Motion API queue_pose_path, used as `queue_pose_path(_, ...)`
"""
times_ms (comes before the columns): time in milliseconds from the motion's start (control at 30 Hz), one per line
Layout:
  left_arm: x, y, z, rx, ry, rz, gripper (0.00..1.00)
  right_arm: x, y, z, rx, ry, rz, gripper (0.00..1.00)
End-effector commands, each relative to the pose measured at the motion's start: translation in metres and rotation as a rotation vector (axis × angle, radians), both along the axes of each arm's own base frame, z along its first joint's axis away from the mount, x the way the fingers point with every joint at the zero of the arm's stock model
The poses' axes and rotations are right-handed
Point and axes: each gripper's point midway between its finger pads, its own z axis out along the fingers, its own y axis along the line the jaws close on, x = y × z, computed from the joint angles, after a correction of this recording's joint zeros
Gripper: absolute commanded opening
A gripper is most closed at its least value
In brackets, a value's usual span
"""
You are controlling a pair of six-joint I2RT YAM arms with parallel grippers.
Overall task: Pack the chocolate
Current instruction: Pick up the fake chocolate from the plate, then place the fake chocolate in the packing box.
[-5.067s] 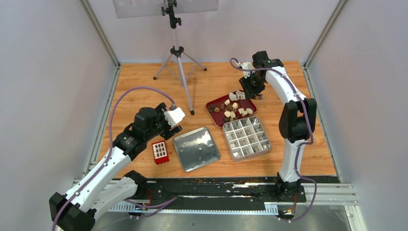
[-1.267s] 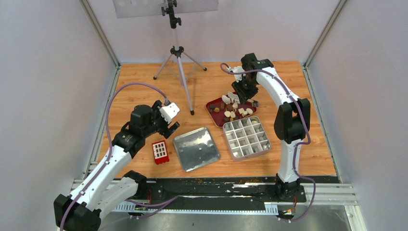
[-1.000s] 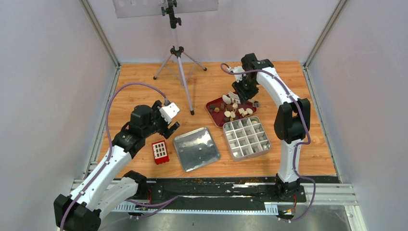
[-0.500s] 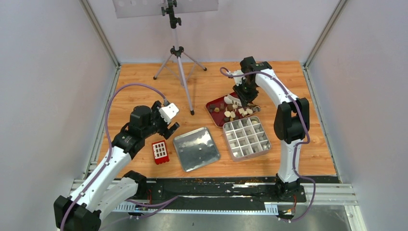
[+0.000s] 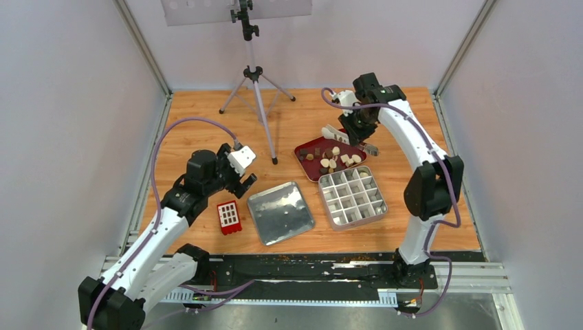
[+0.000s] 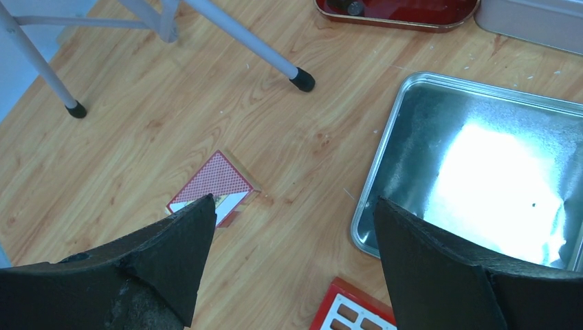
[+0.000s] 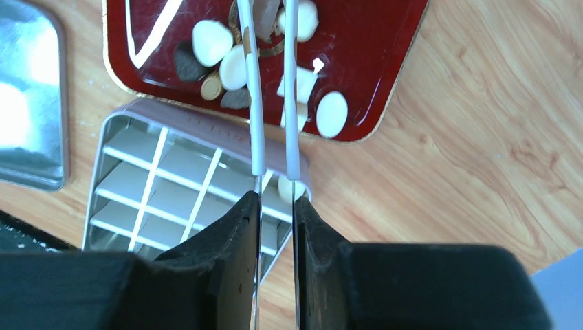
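The chocolate pieces (image 5: 333, 157), cream-white and dark brown, lie in a red tray (image 5: 307, 148); they also show in the right wrist view (image 7: 212, 41). My right gripper (image 5: 359, 126) (image 7: 276, 199) is shut on white-tipped metal tongs (image 7: 254, 89), held above the tray's far edge. A brownish piece (image 7: 267, 9) lies on the tray beneath the tongs at the frame's top. One cream piece (image 7: 284, 189) lies in a corner cell of the divided tin (image 5: 352, 197) (image 7: 137, 185). My left gripper (image 5: 242, 180) (image 6: 292, 206) is open and empty above bare wood.
The tin's lid (image 5: 280, 212) (image 6: 481, 151) lies left of the tin. A small red block with white squares (image 5: 228, 216) (image 6: 350, 313) lies by my left gripper. A playing card (image 6: 210, 184) lies on the wood. A tripod (image 5: 255, 82) stands at the back.
My right gripper has lifted the tongs and moved back and to the right, off the tray's middle. The left arm has held still over the last second.
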Motion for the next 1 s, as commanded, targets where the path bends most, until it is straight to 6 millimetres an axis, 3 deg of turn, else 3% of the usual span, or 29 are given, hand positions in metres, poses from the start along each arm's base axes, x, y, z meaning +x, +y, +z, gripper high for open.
queue_pose_path(0, 0.006, -0.004, 0.010, -0.038, -0.012, 0.005, 0.92, -0.034, -0.006, 0.033, 0.026, -0.047, 0.033, 0.17)
queue_pose_path(333, 0.009, -0.005, 0.009, -0.026, 0.005, 0.001, 0.92, -0.108, -0.035, 0.031, -0.014, 0.015, 0.075, 0.17)
queue_pose_path(467, 0.010, -0.006, 0.009, -0.026, 0.005, 0.000, 0.92, -0.126, -0.047, 0.022, -0.052, 0.044, 0.082, 0.17)
queue_pose_path(767, 0.009, -0.007, 0.009, -0.032, 0.008, -0.003, 0.92, -0.124, -0.062, 0.012, -0.101, 0.075, 0.054, 0.18)
queue_pose_path(967, 0.008, -0.006, 0.009, -0.029, 0.005, 0.000, 0.92, -0.123, -0.062, 0.008, -0.104, 0.125, 0.052, 0.25)
